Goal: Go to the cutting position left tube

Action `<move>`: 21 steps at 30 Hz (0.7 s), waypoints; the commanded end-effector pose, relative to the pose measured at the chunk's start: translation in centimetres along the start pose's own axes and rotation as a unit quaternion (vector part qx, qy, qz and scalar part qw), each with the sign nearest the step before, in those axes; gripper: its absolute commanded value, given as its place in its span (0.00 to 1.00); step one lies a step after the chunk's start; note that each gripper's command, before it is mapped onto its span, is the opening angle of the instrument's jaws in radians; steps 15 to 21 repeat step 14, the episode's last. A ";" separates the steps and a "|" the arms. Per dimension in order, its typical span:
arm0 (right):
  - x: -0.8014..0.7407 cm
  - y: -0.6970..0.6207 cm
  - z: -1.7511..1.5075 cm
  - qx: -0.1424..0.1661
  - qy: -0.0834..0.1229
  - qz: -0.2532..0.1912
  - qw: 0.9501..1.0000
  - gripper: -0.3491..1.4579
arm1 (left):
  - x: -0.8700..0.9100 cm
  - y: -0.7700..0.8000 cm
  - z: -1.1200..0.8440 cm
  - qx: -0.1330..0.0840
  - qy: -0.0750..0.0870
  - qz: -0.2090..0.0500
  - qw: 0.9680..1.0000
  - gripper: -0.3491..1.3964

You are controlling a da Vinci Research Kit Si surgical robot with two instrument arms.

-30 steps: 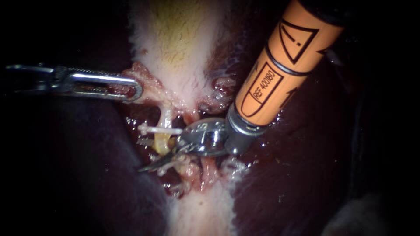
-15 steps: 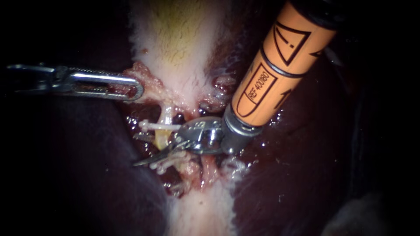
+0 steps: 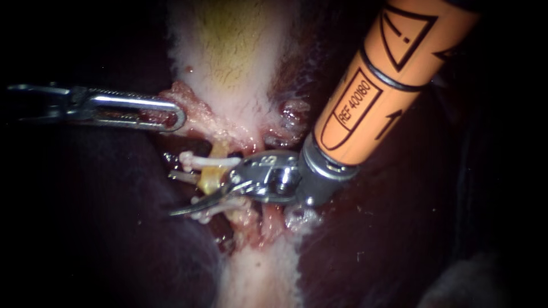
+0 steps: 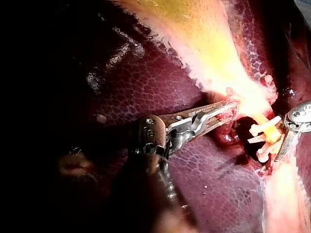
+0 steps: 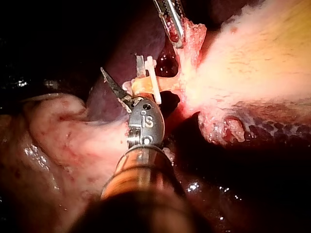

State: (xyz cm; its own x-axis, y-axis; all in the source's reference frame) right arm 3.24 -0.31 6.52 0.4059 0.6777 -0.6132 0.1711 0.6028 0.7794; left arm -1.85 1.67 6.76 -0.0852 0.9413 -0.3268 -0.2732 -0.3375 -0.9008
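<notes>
The right instrument [image 3: 200, 197], claw open at the left tube [image 3: 210, 178], may nick a clip [image 3: 208, 162] if a blade drifts. The left instrument [image 3: 168, 116] has its claw closed on gallbladder tissue [image 3: 188, 102].

You've got the gallbladder [image 3: 234, 51] running pale and yellow-streaked down the middle. Dark maroon liver [image 3: 91, 239] lies on both sides of the gallbladder, glistening wet. At the gallbladder's narrow end there's ragged red tissue [image 3: 288, 114], and beyond that end a pale strip [image 3: 260, 279] carries on.

Glossy liver [image 3: 388, 228]; metallic right instrument [image 3: 200, 197]; clip [image 3: 208, 162] probably plastic.
</notes>
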 end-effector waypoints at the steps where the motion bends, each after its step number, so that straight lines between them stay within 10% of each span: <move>1: 0.01 -0.01 0.00 0.002 -0.001 0.000 1.000 0.96 | 0.00 0.00 0.00 0.000 0.000 0.000 1.000 0.00; 21: 0.01 0.00 0.00 0.001 -0.001 0.001 1.000 0.96 | 0.00 0.00 0.00 -0.001 0.000 0.000 1.000 0.00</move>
